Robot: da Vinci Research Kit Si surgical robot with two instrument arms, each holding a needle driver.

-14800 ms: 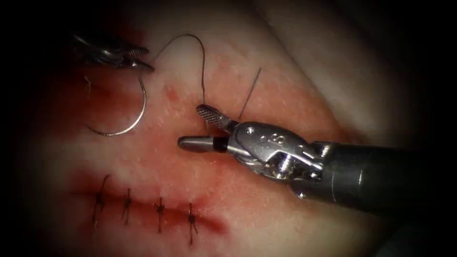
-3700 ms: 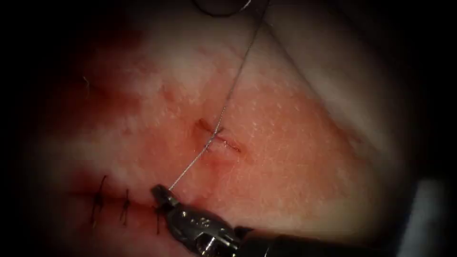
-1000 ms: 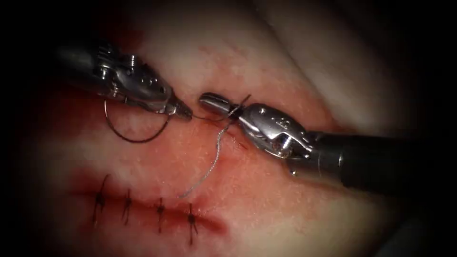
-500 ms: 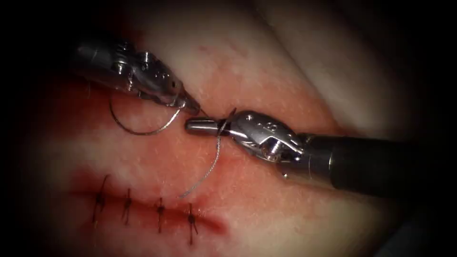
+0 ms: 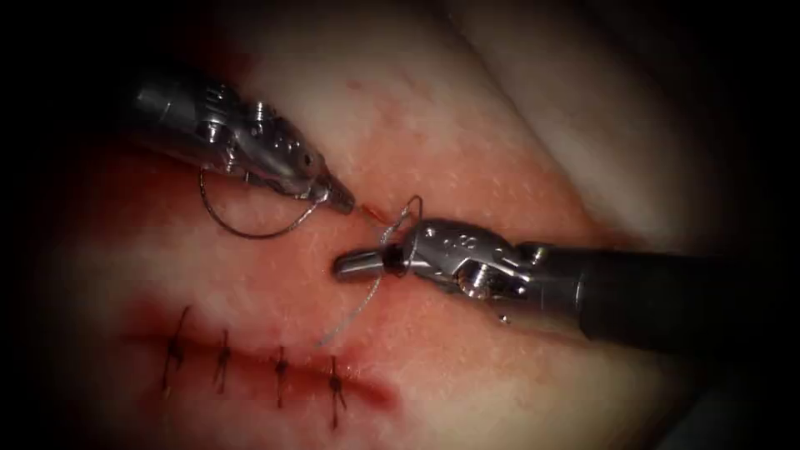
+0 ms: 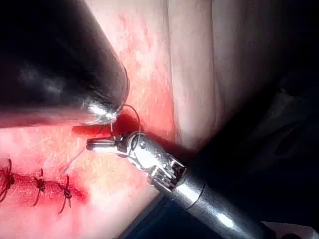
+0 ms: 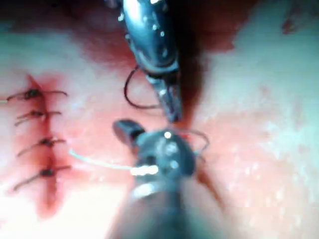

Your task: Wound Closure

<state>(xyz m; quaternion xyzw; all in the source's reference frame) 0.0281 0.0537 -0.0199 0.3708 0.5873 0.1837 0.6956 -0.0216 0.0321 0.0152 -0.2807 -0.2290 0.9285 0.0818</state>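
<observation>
- The tissue (image 5: 467, 133) has a stitched cut (image 5: 250, 367) at 6 o'clock from both my claws.
- My right claw (image 5: 358, 264) looks closed, with thread (image 5: 371, 287) looped around it.
- My left claw (image 5: 340, 200) sits just at 11 o'clock from it, shut on the thread.
- The needle (image 5: 250, 233) hangs under my left claw, out of the tissue.

Hidden / unclear

Needle (image 5: 250, 225) – upper curve hidden behind left tool (image 5: 337, 200); grip spot can't tell. Thread (image 5: 367, 292) wraps right tool (image 5: 354, 265) – whether jaws pinch it unclear. Right tool blurred in its wrist view.
</observation>
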